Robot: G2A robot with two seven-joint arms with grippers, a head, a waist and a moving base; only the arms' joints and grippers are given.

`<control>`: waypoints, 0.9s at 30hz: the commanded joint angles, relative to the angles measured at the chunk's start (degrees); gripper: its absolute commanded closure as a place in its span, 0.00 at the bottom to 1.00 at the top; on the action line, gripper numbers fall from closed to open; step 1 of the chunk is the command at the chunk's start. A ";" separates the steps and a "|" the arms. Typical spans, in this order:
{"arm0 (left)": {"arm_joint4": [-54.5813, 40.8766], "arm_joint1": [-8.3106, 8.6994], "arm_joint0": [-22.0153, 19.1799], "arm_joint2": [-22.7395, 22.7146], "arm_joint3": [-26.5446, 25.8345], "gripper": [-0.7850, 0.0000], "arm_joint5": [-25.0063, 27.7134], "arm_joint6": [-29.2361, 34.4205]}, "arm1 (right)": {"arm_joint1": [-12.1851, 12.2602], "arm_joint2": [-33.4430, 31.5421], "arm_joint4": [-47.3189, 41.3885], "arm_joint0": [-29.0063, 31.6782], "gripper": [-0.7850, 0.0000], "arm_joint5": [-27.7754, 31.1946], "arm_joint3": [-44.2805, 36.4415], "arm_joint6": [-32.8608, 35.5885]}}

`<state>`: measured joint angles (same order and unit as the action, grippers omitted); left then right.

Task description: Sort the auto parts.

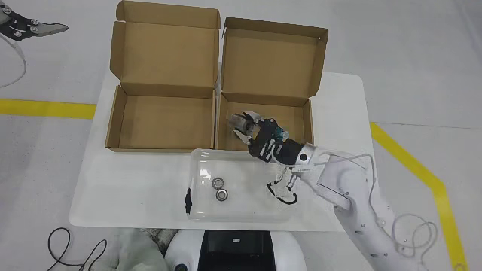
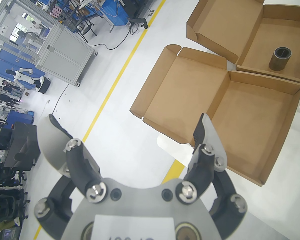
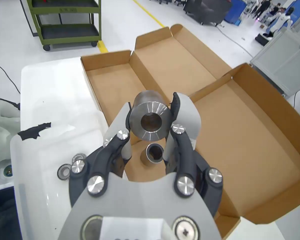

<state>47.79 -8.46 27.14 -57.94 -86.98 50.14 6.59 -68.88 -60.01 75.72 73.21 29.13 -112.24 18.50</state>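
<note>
My right gripper (image 3: pixel 152 106) is shut on a steel sleeve (image 3: pixel 150 118), held lying on its side above the right cardboard box (image 3: pixel 240 138). In the top view the right gripper (image 1: pixel 242 123) hangs over that box's left part. A second, darker sleeve (image 3: pixel 153 154) stands upright on the box floor just below, and the left wrist view shows this sleeve (image 2: pixel 280 59) too. Two bearings (image 1: pixel 219 183) (image 1: pixel 223 194) lie in the clear tray (image 1: pixel 241 203). My left gripper (image 2: pixel 127 117) is open and holds nothing, out over the floor to the left of the table.
The left cardboard box (image 1: pixel 166 120) stands open beside the right one, lids folded back. A strip of black tape (image 1: pixel 187 199) sticks to the tray's left rim. A green cart (image 3: pixel 65 11) stands on the floor beyond the table.
</note>
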 commanded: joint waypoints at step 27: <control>0.00 0.00 0.00 0.00 0.00 0.00 0.00 0.00 | -2.02 4.40 -7.97 -12.65 1.00 -9.38 15.72 30.57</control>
<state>47.79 -8.46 27.14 -57.94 -86.98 50.14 6.59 -70.80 -55.86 67.94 61.01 19.95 -97.26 48.75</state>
